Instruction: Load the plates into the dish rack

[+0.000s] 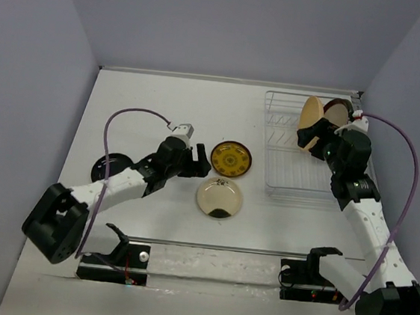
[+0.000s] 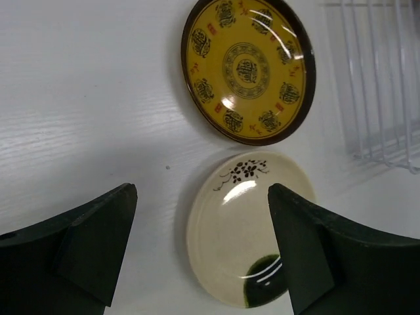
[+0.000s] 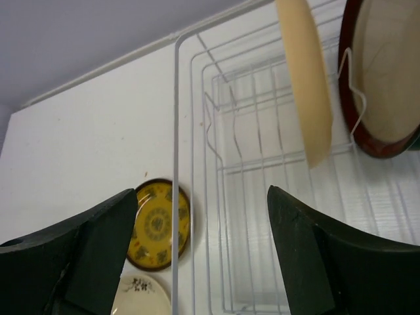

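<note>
L fingers: left gripper (image 2: 200, 216) has its jaws wide apart w/ nothing clamped. It hangs low over the table (image 1: 155, 107), aimed at the patterned plate (image 2: 243, 230).
R fingers: right gripper (image 3: 202, 197) is also spread wide and holds nothing. It hovers over the dish rack (image 3: 176, 131), just beside the orange-yellow plate (image 3: 305, 79).
Cream plate: flat on the table, face up, w/ a dark spot at the near rim and a small flower sprig at the far rim. It sits between the L fingers in the wrist view, not touched.
Patterned plate: the brown-and-gold plate (image 2: 248, 69) lies flat just beyond the cream one, near it but apart.
In rack: the orange-yellow plate stands on edge in the dividers, the red-rimmed plate (image 3: 387, 72) upright beside it at the far R end.
Rack: far R of the table, most slots free.
Unclear: a dark round thing (image 1: 111, 164) by the L arm, can't tell what it is.
Handling (est.): glazed, stiff, slick and prob. chippable, w/ moderate weight.
Hold (est.): pinch the rim across the lip at the edge nearest the gripper. The plate lies flat, so getting a finger under will be tight.
Stage (est.): two racked, patterned plate looks next.
</note>
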### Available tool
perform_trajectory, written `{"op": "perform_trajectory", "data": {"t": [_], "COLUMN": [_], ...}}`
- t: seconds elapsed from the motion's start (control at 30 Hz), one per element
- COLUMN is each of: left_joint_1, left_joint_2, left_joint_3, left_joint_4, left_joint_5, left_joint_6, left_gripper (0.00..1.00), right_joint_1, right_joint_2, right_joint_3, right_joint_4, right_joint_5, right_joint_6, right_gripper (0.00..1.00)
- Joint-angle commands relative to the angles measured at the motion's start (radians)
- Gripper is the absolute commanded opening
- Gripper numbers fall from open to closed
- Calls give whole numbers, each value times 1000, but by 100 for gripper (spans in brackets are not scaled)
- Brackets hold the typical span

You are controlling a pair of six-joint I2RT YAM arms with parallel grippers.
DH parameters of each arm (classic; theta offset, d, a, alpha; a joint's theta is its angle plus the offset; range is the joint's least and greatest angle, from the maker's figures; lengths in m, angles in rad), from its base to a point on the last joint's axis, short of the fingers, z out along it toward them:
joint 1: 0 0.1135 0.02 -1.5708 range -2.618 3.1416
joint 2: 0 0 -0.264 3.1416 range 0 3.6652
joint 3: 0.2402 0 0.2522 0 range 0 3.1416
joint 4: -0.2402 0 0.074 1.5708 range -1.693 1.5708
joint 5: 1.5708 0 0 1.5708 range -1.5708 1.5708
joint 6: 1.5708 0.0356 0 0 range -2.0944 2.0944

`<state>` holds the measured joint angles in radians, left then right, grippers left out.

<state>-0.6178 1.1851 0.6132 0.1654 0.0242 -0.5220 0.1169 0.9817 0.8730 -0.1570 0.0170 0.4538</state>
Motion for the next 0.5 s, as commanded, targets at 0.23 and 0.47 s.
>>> {"op": "perform_trajectory", "data": {"t": [0.23,0.47], "left_joint_1": [-16,-14], "left_joint_2": [441,642], "left_joint_3": [290,407], "left_joint_4": [108,97], "left_joint_5": [-132,-144], "left_joint_6": [79,93], "left_gripper": [75,59], "right_joint_1": [3,3], "right_joint_2": [-219,-235], "right_joint_3": [-170,-210], "right_joint_4": [83,86], "right_joint_5": [-311,-382], "right_joint_6": [91,85], "right_gripper": [76,75]}}
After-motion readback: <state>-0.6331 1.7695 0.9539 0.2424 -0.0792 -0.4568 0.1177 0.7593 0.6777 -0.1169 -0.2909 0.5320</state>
